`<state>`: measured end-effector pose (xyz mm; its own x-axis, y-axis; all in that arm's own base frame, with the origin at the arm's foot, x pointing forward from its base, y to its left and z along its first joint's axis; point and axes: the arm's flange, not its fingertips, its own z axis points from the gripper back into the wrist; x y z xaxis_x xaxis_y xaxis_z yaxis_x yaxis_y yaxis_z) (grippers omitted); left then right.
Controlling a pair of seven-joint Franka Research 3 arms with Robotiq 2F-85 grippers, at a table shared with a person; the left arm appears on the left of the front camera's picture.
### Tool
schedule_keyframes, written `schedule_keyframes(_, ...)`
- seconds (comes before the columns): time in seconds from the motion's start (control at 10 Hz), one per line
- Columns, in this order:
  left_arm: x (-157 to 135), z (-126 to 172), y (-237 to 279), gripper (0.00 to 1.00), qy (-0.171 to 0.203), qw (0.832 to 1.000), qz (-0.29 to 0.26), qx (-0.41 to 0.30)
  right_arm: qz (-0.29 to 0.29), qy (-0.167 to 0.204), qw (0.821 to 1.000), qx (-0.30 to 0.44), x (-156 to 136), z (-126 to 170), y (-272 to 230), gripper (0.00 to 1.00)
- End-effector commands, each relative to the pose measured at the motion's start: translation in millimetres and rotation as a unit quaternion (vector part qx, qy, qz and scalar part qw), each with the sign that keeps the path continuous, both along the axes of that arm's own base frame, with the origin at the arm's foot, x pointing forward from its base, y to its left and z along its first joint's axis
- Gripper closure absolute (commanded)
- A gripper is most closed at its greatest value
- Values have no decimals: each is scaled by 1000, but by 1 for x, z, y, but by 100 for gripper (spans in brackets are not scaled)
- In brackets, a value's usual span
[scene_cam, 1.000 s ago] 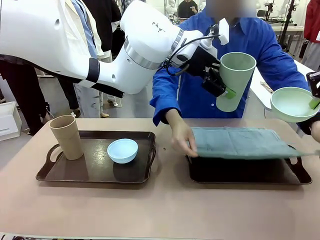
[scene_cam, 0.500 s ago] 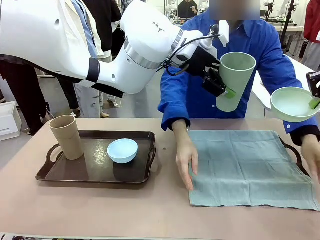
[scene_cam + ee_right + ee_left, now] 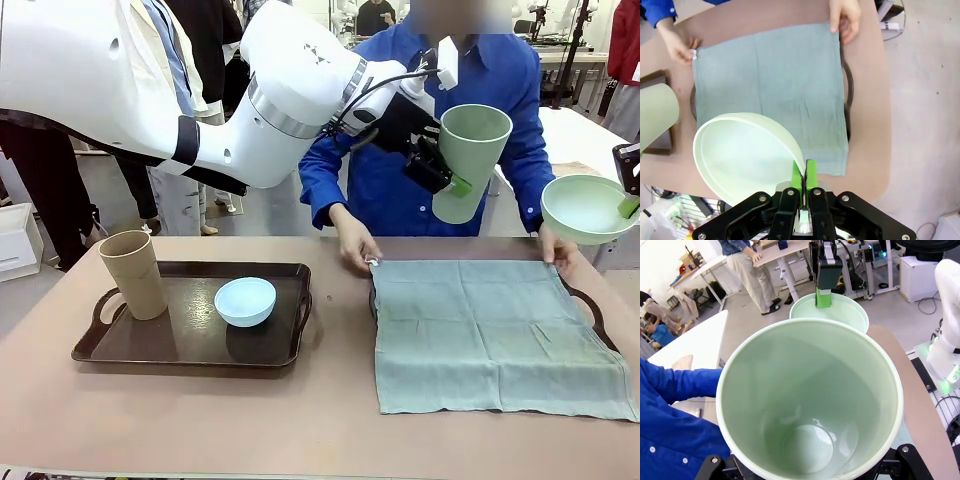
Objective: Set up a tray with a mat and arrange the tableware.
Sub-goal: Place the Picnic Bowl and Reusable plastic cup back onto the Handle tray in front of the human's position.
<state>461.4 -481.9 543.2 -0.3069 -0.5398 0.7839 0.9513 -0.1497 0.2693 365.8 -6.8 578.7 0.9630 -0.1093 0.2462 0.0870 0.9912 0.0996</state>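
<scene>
Front view: the mat [image 3: 495, 335] is lying spread over the right-hand tray [image 3: 597, 312], its near edge hanging past the tray onto the table [image 3: 330, 420]. One of the person's hands [image 3: 358, 245] is pinching the far corner nearer mid-table, the other hand [image 3: 560, 252] the opposite far corner. The pale green cup [image 3: 470, 160] is hanging in the air above the mat's far side, mouth up and tilted a bit. The pale green bowl [image 3: 585, 208] is hanging at picture right, tipped toward the camera. The tan cup [image 3: 132, 275] and light blue bowl [image 3: 245, 300] are sitting on the other tray [image 3: 180, 348], well apart.

Step in hand, prob.: the person is squaring the mat, so both arms are best waiting, steady and clear of the hands. After that, pieces should be going down level over the tray proper, not the overhang.

The L gripper [image 3: 452, 180] is clamping the cup from the side, jaws wide around its body. The R gripper [image 3: 805, 176] is pinching the bowl's rim, jaws all but closed. The L arm is reaching across the middle, wrist angled down; the R arm is holding high above the mat.
</scene>
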Motion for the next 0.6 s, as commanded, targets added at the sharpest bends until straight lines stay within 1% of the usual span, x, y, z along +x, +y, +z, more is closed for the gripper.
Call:
schedule_keyframes(0.0, 0, 4, 0, 73, 0, 1000, -5, 1, -3, -2, 1000, 0, 1, 1, 0, 100)
schedule_keyframes(0.5, 0, 4, 0, 73, 0, 1000, -5, 1, -3, -2, 1000, 0, 1, 1, 0, 100)
